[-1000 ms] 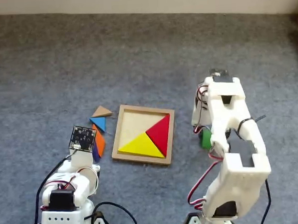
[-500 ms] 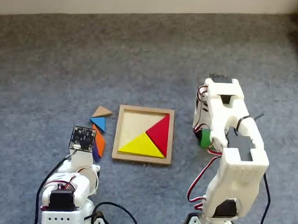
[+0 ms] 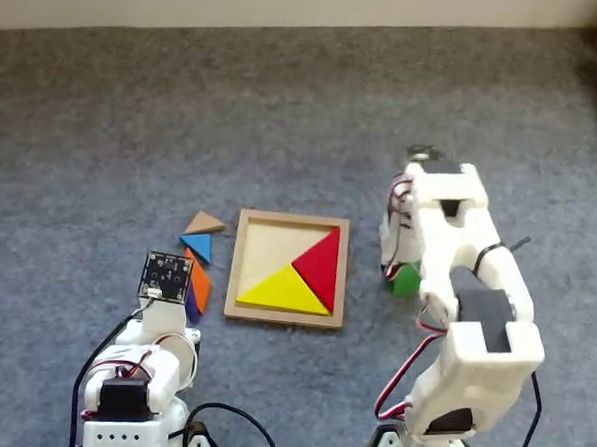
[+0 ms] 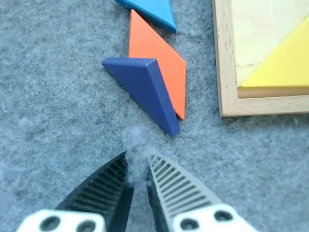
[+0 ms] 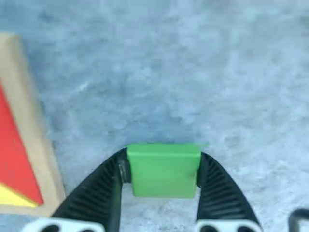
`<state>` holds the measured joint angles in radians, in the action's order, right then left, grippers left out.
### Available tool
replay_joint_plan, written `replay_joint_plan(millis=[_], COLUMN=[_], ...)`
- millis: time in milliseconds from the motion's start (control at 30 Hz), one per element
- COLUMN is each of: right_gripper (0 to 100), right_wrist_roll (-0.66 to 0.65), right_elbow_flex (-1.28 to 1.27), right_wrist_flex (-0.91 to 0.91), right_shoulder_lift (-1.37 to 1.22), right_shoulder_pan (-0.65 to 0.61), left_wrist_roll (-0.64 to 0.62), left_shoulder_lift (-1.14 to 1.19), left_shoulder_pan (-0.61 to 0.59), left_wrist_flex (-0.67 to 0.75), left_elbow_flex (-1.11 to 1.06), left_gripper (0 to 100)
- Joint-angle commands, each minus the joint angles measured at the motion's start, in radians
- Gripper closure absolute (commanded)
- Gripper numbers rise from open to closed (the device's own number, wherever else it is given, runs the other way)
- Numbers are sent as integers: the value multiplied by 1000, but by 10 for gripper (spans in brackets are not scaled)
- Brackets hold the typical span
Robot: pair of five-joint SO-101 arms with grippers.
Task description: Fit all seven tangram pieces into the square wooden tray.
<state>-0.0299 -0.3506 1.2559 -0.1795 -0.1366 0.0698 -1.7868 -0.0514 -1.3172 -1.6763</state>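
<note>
The right gripper (image 5: 161, 162) holds the green piece (image 5: 164, 174) tight between its two black fingers. It is over the grey carpet (image 3: 123, 123), just to the right of the square wooden tray (image 3: 242, 256), close to the tray's near right corner. In the tray, a red triangle (image 3: 321, 265) and a yellow triangle (image 3: 280, 293) lie side by side and touch. The left gripper (image 4: 139, 162) is narrow, almost closed, with nothing in it, near the left of the tray. Just past its tips lies a dark blue triangle (image 4: 145, 92). It touches an orange piece (image 4: 161, 63). Farther off are a light blue triangle (image 4: 149, 8) and then a tan triangle (image 3: 203, 223), all left of the tray.
</note>
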Motion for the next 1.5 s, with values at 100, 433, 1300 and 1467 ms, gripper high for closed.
replay_joint_plan(millis=[100,433,1300,1467], right_gripper=[916,916,916,916], right_wrist_roll=[-61,-63,-207,-219], right_elbow_flex=[-73,-90,-179,-183], right_wrist_flex=[-99,-252,-677,-674], right_shoulder_lift=[176,274,114,116], right_shoulder_pan=[-130,-245,-487,-487], left_wrist_roll=[6,6,6,6], left_shoulder_lift=[-38,-38,-38,-38], left_shoulder_pan=[-15,-15,-15,-15], left_wrist_flex=[-5,-5,-5,-5], left_elbow_flex=[-19,-19,-19,-19], left_gripper=[993,993,993,993])
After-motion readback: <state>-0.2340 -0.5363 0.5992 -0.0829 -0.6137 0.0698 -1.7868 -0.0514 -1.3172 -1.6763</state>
